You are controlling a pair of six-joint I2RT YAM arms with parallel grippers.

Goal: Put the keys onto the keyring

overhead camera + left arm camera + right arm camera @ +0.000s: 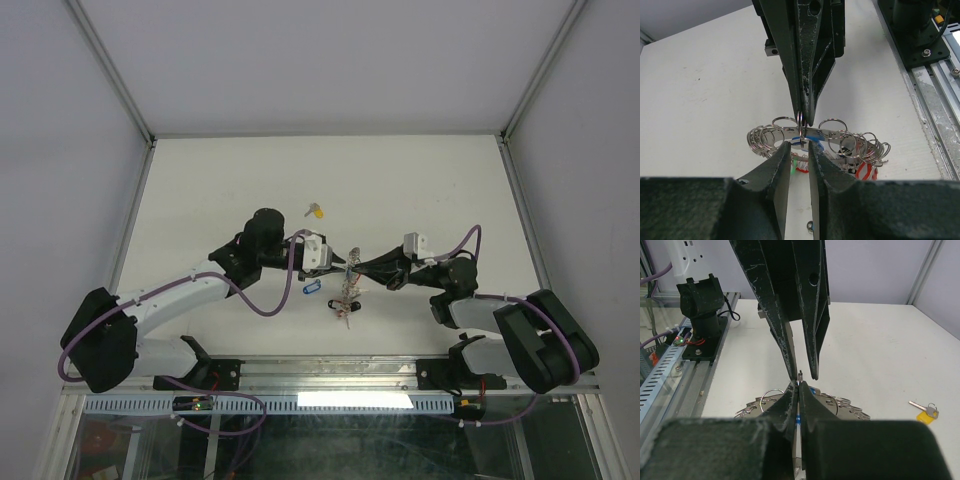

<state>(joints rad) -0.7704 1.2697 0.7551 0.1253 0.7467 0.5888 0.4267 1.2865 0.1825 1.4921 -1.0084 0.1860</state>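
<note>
Right pincer (802,121) is clamped on a small loop atop the keyring (827,133), holding it upright, likely to steady it for threading. Left pincer (800,146) straddles the keyring, narrowly parted, gripping nothing. Blue key (311,288) tag lies just beside the keyring on the worktop (700,100), and the yellow key (316,211) lies farther off.

lab: aluminium-framed enclosure (113,70), white table (230,170)
</note>
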